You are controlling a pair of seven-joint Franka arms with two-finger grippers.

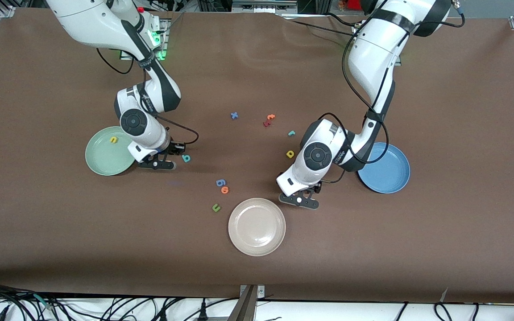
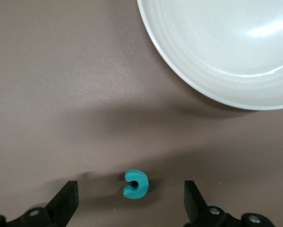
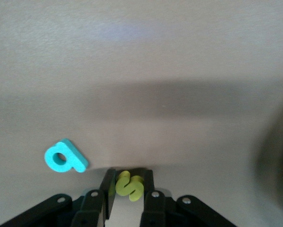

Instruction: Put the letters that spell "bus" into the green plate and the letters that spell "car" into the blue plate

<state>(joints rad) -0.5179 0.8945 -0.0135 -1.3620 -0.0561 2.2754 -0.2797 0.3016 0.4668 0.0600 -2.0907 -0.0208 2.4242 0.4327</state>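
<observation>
The yellow "s" (image 3: 128, 185) is pinched between the narrow fingers of the right end effector (image 3: 128, 185), low over the desk (image 1: 373, 249) beside the green plate (image 1: 105, 162), which holds the yellow "u" (image 1: 113, 139). The teal "b" (image 3: 65, 157) lies just beside. The left end effector (image 2: 131, 201) hangs wide around the teal "c" (image 2: 135, 184) near the beige plate (image 2: 226, 42).

White arms, black joints, black cables
</observation>
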